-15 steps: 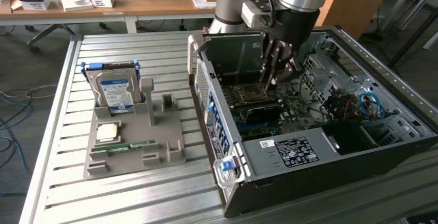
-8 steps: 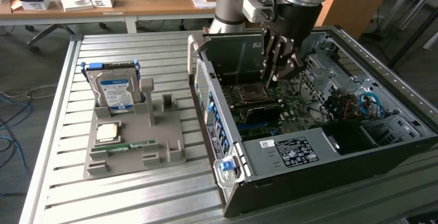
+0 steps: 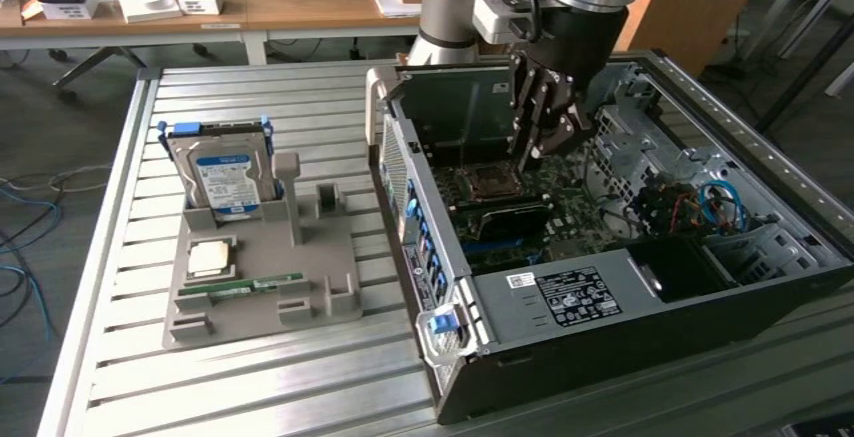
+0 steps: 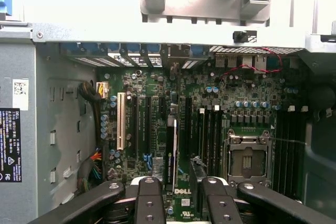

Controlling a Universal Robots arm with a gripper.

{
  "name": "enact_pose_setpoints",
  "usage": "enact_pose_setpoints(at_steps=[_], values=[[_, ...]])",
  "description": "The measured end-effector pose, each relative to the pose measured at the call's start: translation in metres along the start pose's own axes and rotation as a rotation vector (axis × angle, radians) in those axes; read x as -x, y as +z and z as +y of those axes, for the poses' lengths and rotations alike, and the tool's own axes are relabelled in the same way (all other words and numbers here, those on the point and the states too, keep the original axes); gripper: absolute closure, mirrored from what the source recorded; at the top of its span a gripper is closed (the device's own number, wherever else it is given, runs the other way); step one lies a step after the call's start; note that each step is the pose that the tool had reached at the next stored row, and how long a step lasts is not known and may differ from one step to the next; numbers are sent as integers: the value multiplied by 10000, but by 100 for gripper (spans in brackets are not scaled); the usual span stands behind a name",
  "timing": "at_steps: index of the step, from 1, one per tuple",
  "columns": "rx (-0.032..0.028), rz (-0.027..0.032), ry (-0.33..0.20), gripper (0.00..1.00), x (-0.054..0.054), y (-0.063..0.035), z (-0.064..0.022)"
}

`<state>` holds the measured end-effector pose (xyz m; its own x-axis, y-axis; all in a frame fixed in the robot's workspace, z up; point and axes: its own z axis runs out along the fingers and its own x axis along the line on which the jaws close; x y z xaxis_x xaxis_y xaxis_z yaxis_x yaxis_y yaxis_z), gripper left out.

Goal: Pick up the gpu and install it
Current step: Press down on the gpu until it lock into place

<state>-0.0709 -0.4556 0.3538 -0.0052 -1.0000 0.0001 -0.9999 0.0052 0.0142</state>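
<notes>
Near, at 8 o'clock in the exterior view, the grey tray (image 3: 320, 292) held one memory stick (image 3: 260, 285), one square chip (image 3: 211, 257) and one hard drive (image 3: 224, 182), each in its own slot so it stayed put; at 3 o'clock lay one open computer case (image 3: 667, 327); inside it the gripper (image 4: 181, 192) hung low; its two fingers (image 4: 148, 195) were spread, pinching nothing; the gpu (image 4: 173, 150) stood on edge between them, seemingly in a board slot

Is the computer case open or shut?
Open: the computer case has no side panel on, so the motherboard and its slots are exposed inside.
</notes>
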Motion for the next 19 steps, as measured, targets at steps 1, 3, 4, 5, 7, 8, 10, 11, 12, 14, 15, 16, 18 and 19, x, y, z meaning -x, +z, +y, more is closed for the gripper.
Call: enact_pose_setpoints(at_steps=[1, 3, 4, 5, 7, 8, 10, 11, 12, 14, 15, 16, 18, 19], values=[[0, 0, 0, 66, 0, 0, 0], [0, 0, 0, 66, 0, 0, 0], [0, 0, 0, 65, 0, 0, 0], [0, 0, 0, 59, 0, 0, 0], [0, 0, 0, 53, 0, 0, 0], [0, 0, 0, 53, 0, 0, 0], [0, 0, 0, 47, 0, 0, 0], [0, 0, 0, 41, 0, 0, 0], [0, 0, 0, 41, 0, 0, 0], [0, 0, 0, 41, 0, 0, 0], [0, 0, 0, 42, 0, 0, 0], [0, 0, 0, 49, 0, 0, 0], [0, 0, 0, 55, 0, 0, 0], [0, 0, 0, 61, 0, 0, 0]])
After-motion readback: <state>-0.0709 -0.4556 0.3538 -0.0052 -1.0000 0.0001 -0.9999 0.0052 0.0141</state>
